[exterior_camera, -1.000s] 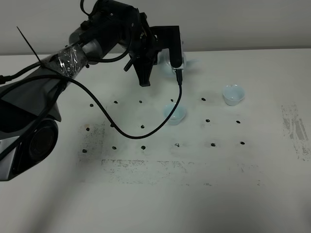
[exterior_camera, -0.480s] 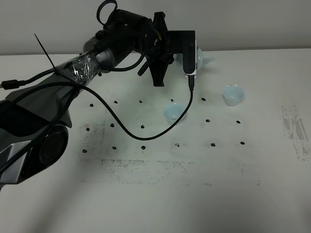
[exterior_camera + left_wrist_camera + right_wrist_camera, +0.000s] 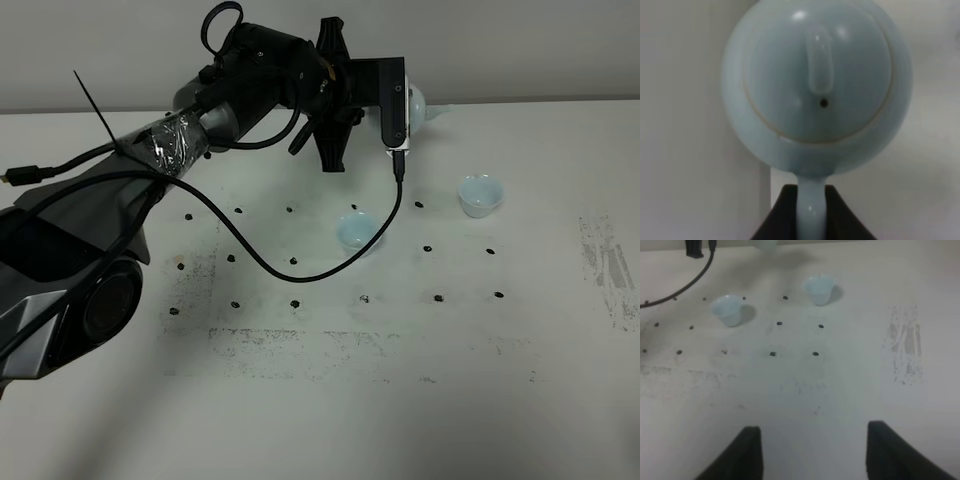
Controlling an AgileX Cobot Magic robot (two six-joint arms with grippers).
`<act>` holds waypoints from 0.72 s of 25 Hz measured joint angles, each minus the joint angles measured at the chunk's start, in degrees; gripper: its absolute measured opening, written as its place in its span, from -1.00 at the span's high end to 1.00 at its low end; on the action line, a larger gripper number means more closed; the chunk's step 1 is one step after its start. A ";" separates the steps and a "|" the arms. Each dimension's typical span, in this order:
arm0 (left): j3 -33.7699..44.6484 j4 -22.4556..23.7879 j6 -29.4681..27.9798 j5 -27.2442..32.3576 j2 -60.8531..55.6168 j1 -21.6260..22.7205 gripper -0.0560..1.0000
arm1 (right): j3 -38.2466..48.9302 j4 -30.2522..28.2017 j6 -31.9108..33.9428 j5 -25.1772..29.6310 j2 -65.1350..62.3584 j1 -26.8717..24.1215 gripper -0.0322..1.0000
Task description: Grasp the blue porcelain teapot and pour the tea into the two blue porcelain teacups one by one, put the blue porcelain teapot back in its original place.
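Observation:
The blue porcelain teapot [image 3: 420,104] hangs above the back middle of the table, mostly hidden behind the left arm's wrist camera, with its spout pointing right. In the left wrist view the teapot [image 3: 815,85] fills the frame from above, lid on. My left gripper [image 3: 812,217] is shut on its loop handle. Two blue teacups stand on the table: one in the middle [image 3: 357,232] and one further right [image 3: 479,194]. They also show in the right wrist view, the first [image 3: 728,309] and the second [image 3: 819,288]. My right gripper [image 3: 815,457] is open and empty, high over the near table.
A black cable [image 3: 300,272] loops from the left arm down across the table beside the middle cup. Small black marks [image 3: 438,297] dot the white table [image 3: 320,400]. A scuffed patch [image 3: 605,255] lies at the right.
The left arm has swung right along the back of the table, carrying the teapot with it; the spout now shows past the wrist camera. The cups have not moved.

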 joint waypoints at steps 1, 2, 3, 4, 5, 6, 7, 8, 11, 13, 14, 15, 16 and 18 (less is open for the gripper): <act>0.00 -1.08 0.78 -0.13 0.13 0.00 0.73 | 0.00 0.00 0.00 0.00 0.00 0.00 -0.01; 0.00 -2.14 1.76 -0.13 0.19 0.00 0.73 | 0.00 0.00 0.00 0.00 0.00 0.00 -0.01; 0.00 -3.46 2.99 -0.13 0.26 0.00 0.73 | 0.00 0.00 0.00 0.00 0.00 0.00 -0.01; 0.00 -4.72 4.22 -0.19 0.32 0.00 0.73 | 0.00 0.00 0.00 0.00 0.00 0.00 -0.01; 0.00 -5.81 5.27 -0.19 0.32 0.00 0.73 | 0.00 0.00 0.00 0.00 0.00 0.00 -0.01; 0.00 -6.59 6.01 -0.36 0.32 0.00 0.73 | 0.00 0.00 0.00 0.00 0.00 0.00 -0.01; 0.00 -7.07 6.69 -0.51 0.32 0.00 0.73 | 0.00 0.00 0.00 0.00 0.00 0.00 -0.01; 0.00 -7.29 7.16 -0.57 0.32 0.00 0.73 | 0.00 0.00 0.00 0.00 0.00 0.00 -0.01; 0.00 -7.29 8.27 -0.68 0.32 0.00 0.73 | 0.00 0.00 0.00 0.00 0.00 0.00 -0.01; 0.00 -7.29 9.14 -0.90 0.37 -0.06 0.73 | 0.00 0.00 0.00 0.00 0.00 0.00 -0.01; 0.00 -7.29 9.86 -0.99 0.37 -0.14 0.73 | 0.00 0.00 0.00 0.00 0.00 0.00 -0.01; 0.00 -7.29 10.60 -1.22 0.44 -0.27 0.73 | 0.00 0.00 0.00 0.00 0.00 0.00 -0.01; 0.00 -7.23 11.25 -1.34 0.56 -0.38 0.73 | 0.00 0.00 0.00 0.00 0.00 0.00 -0.01; 0.00 -7.23 12.09 -1.66 0.96 -0.68 0.73 | 0.00 0.00 0.00 0.00 0.00 0.00 -0.01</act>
